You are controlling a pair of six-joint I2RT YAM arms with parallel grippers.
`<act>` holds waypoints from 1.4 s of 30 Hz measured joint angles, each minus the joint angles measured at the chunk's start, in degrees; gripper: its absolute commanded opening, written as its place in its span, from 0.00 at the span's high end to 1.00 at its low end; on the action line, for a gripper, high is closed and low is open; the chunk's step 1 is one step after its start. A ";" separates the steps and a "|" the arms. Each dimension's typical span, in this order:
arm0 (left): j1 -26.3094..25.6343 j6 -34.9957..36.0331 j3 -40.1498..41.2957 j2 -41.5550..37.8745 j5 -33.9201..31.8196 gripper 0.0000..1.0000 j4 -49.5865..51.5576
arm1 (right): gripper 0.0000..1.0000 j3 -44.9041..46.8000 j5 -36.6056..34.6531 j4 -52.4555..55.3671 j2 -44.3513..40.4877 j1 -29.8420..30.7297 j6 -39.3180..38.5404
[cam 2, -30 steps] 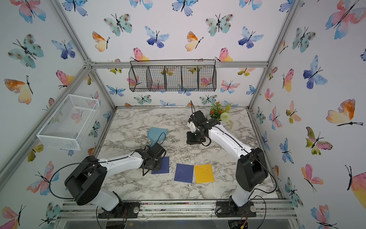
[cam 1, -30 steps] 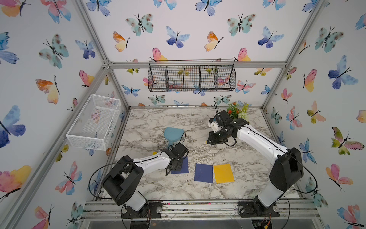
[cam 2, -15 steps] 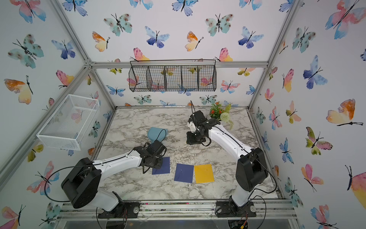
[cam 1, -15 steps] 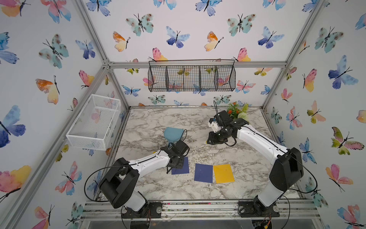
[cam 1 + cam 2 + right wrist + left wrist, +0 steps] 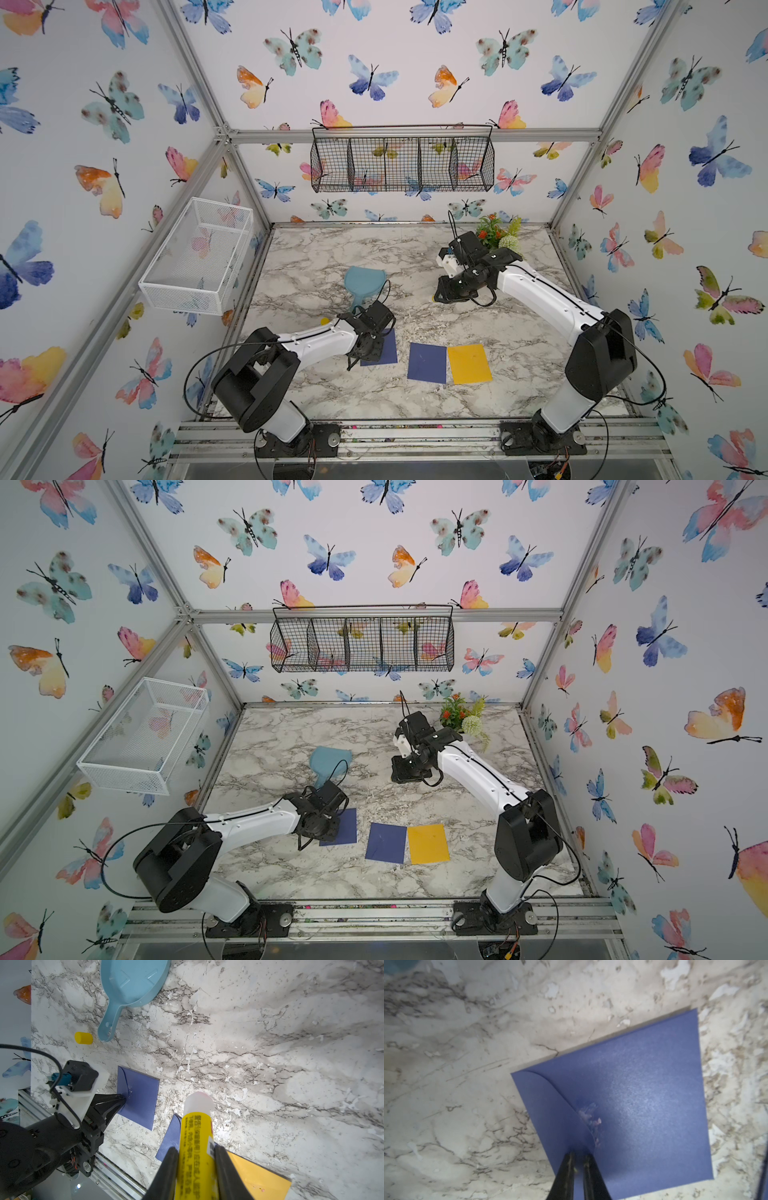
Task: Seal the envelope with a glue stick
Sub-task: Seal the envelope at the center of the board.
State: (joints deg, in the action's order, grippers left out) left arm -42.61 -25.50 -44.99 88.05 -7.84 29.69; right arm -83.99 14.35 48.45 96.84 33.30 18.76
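A dark blue envelope point(image 5: 633, 1105) lies on the marble table near the left front, also seen in both top views point(image 5: 384, 351) point(image 5: 347, 827). Its curved flap point(image 5: 550, 1109) is folded over, with smears of glue beside the edge. My left gripper point(image 5: 579, 1156) is slightly open, its fingertips point(image 5: 122, 1098) down on the flap's tip. My right gripper point(image 5: 196, 1149) is shut on the yellow glue stick point(image 5: 195, 1130), uncapped with its white tip showing, held above the table's middle back point(image 5: 446, 291).
The yellow cap point(image 5: 83, 1038) lies beside a light blue dustpan point(image 5: 363, 280). A second blue envelope point(image 5: 427, 362) and a yellow envelope point(image 5: 468, 363) lie side by side at the front. A fake plant point(image 5: 496, 232) stands at the back right. A white basket point(image 5: 199, 253) hangs on the left wall.
The left arm has shifted slightly while its gripper stays on the blue envelope. The right arm with the glue stick has not moved.
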 measured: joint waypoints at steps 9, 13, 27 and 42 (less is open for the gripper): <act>0.00 0.02 -0.24 0.35 -0.07 0.83 -0.72 | 0.98 0.00 0.00 0.39 0.00 0.00 -0.02; 0.00 0.42 -1.01 0.37 -0.70 0.83 -0.24 | 0.98 0.00 0.02 0.39 0.00 0.00 -0.20; 1.68 3.45 -6.23 2.10 -1.97 0.84 0.09 | 0.98 0.00 0.02 0.61 0.00 0.00 -0.42; 1.97 3.67 -5.16 5.29 -3.78 0.84 -1.38 | 0.98 0.00 0.02 1.07 0.00 0.00 -0.44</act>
State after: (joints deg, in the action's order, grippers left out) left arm -40.64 -21.82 -50.15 93.34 -11.62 28.32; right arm -83.99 14.37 49.52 96.84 33.30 18.33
